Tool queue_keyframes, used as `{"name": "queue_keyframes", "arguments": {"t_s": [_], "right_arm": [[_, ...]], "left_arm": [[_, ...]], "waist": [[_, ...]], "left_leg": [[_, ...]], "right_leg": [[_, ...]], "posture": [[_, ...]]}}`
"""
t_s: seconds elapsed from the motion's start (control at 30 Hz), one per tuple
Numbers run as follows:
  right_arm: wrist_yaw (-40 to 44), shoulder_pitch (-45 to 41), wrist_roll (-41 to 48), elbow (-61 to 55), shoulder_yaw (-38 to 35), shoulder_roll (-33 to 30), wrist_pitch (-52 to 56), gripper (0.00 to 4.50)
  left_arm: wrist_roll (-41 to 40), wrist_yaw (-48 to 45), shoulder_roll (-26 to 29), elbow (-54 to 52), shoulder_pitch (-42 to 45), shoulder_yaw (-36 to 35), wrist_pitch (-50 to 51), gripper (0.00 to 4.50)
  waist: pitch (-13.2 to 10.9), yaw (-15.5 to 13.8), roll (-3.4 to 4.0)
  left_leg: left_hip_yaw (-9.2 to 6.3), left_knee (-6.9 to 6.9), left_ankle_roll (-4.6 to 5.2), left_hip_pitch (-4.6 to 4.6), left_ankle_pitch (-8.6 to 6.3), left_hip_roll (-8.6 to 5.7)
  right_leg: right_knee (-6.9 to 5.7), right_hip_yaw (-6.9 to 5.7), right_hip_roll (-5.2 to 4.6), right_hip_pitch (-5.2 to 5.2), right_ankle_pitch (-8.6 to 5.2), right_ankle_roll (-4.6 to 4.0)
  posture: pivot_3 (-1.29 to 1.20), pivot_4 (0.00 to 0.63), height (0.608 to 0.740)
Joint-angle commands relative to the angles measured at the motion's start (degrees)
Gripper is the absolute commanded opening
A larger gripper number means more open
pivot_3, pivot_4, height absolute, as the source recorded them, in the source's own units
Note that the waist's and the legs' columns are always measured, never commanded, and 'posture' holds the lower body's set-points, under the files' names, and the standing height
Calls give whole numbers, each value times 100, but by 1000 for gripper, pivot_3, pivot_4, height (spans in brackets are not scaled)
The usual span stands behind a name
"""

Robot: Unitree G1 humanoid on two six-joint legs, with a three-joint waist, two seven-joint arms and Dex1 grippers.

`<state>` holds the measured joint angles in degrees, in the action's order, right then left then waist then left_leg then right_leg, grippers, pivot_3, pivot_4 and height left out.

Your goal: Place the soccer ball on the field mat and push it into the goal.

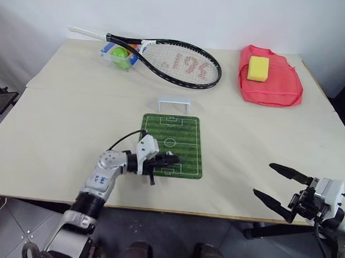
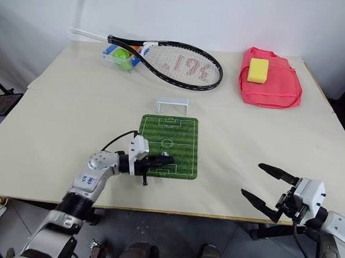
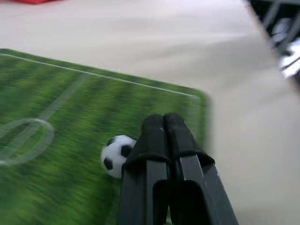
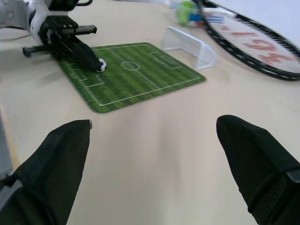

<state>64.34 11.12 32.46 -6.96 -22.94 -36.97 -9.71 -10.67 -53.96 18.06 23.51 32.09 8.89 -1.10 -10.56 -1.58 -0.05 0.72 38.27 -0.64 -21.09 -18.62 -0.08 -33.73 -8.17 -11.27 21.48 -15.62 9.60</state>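
Head view: the left claw (image 1: 166, 161), pressed together, sits at the mat's (image 1: 186, 138) near end in lower centre, beside the ball (image 1: 170, 154); bare tabletop (image 1: 63, 123) separates mat and goal (image 1: 174, 104). The racket's (image 1: 179, 63) strings read "196".

Right wrist view: the right claw (image 4: 154, 154) gapes empty.

Bare mat (image 1: 186, 142) between ball (image 1: 170, 154) and goal (image 1: 174, 104)

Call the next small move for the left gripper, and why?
Probably a short nudge along the mat toward the goal. The left gripper is shut, its tips right against the soccer ball, which already lies on the field mat near its near end. The goal stands just past the far end, so the ball has most of the pitch to cross. The right gripper is open, off to the side.
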Motion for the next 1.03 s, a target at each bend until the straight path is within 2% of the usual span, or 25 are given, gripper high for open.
{"name": "queue_keyframes", "arguments": {"t_s": [0.03, 0.13, 0.23, 0.4, 0.53, 0.63, 0.73, 0.9, 1.03], "right_arm": [[-783, -95, -101, -361, -214, 270, 9, 4500], [-1456, -259, -216, -536, -160, 547, 129, 4500], [-2065, -429, -341, -726, 26, 871, 263, 4500], [-2447, -594, -518, -817, 201, 1079, 310, 4500], [-2186, -681, -535, -535, 265, 969, 177, 4500], [-1699, -664, -458, -300, 278, 791, 17, 4500], [-1348, -717, -378, -34, 253, 688, -172, 4500], [-935, -879, -249, 369, 249, 617, -328, 4500], [-799, -1048, -248, 612, 291, 626, -418, 4500]], "left_arm": [[196, 516, -139, 656, 561, -281, -722, 65], [175, 650, -175, 1245, 1020, -499, -1289, 65], [-151, 55, 36, 1130, 1031, -664, -1343, 65], [-655, -911, 776, 30, 252, -802, -888, 65], [-1242, -1072, 1635, -1086, -952, -1523, -286, 65], [-1306, -528, 2010, -1608, -1753, -2158, 120, 65], [-1220, 22, 2127, -1838, -2222, -2625, 267, 65], [-1229, 857, 2015, -1931, -2501, -3224, 357, 65], [-1164, 1237, 1907, -1997, -2544, -3355, 289, 65]], "waist": [[-1, 2, -1], [-2, 23, -3], [-1, 36, -1], [1, 88, 4], [1, 95, 4], [0, 105, 7], [-2, 69, 9], [-2, 26, 9], [-2, 31, 9]], "left_leg": [[0, -2, 0, 0, 0, 0], [2, -2, -1, 0, 0, 1], [2, -7, -1, 2, 0, 2], [5, -17, 0, 1, 0, 2], [4, -14, 5, 0, -4, 2], [5, -13, 6, 2, -5, 5], [5, -12, 9, 4, -7, 5], [5, -10, 8, 4, -7, 4], [8, -11, 5, 6, -9, 4]], "right_leg": [[-1, 0, 0, 0, 0, 0], [0, 1, 0, 3, 0, 0], [1, 1, 1, 3, 0, 0], [1, 3, 1, 10, 0, -1], [2, 8, 0, 11, 0, -1], [0, 12, 1, 11, 0, -1], [0, 14, 1, 10, 0, -1], [-4, 15, 1, 10, 0, -1], [-3, 16, 1, 10, 0, -1]], "posture": [[0, 150, 740], [0, 150, 740], [0, 150, 740], [0, 150, 740], [0, 150, 740], [0, 150, 740], [0, 150, 740], [0, 150, 740], [0, 150, 740]]}}
